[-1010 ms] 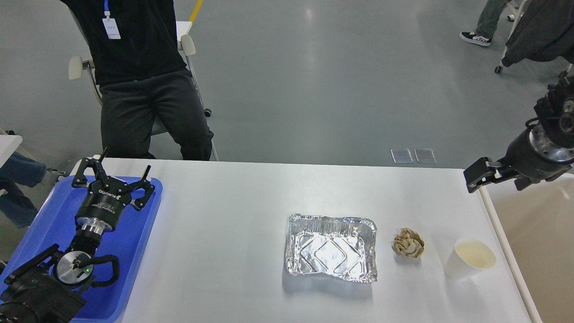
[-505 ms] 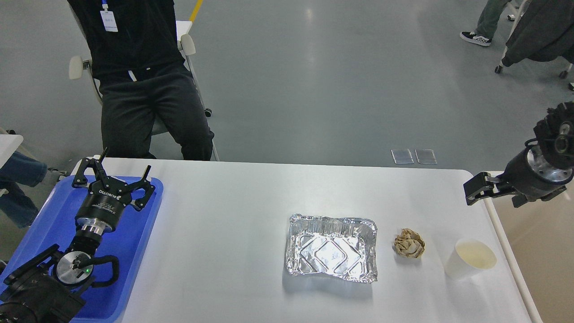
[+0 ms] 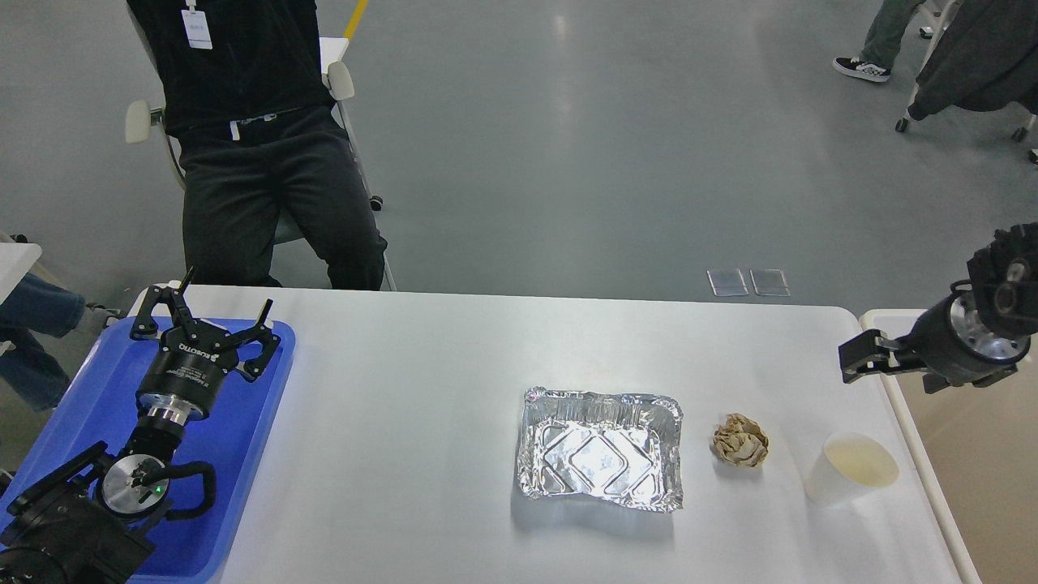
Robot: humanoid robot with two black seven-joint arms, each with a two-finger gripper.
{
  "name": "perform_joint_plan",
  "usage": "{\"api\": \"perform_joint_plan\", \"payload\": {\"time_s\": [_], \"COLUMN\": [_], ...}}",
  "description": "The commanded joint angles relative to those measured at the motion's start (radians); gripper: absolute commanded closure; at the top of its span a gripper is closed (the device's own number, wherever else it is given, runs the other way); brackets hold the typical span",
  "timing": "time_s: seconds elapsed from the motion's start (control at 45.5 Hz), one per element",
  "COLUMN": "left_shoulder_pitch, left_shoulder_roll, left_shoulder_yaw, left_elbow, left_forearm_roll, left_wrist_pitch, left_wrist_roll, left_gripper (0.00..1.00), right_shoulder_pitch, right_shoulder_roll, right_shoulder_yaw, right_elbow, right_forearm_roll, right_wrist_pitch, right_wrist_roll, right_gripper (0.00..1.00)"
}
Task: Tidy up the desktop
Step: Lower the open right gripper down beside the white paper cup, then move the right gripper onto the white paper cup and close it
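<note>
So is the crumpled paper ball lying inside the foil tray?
No, the crumpled paper ball lies on the bare desktop, between the foil tray and the paper cup, outside the tray's rim.

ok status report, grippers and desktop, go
Left gripper open, empty, over blue tray. Right gripper at far right edge, state unclear. Desktop holds foil tray, crumpled paper, paper cup.

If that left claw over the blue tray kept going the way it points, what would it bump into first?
Probably the blue tray's far rim, or nothing on the desktop. The left gripper points away, toward the seated person; its height is unclear.
</note>
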Motion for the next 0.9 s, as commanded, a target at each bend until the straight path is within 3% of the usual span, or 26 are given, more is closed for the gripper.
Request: {"api": "perform_joint_plan", "payload": {"time_s": [0.0,0.505,0.879], "left_shoulder_pitch": [0.000,0.000,0.000], "left_shoulder_roll": [0.000,0.000,0.000], "left_shoulder_yaw": [0.000,0.000,0.000], "left_elbow": [0.000,0.000,0.000], "left_forearm_roll": [0.000,0.000,0.000], "left_wrist_pitch": [0.000,0.000,-0.001], "left_wrist_roll": [0.000,0.000,0.000], "left_gripper": [0.01,0.01,0.01], "right_shoulder_pitch": [-0.083,-0.068,-0.183], "right_shoulder_roll": [-0.022,-0.133,-0.118], "right_shoulder_yaw": [0.000,0.048,0.178], "right_elbow": [-0.016,0.136,0.133], "right_forearm_roll": [-0.063,-0.235,-0.230], "right_wrist_pitch": [-0.115,-0.097,-0.112], "right_wrist_roll": [-0.001,0.012,0.004], "right_gripper": [0.01,0.01,0.00]}}
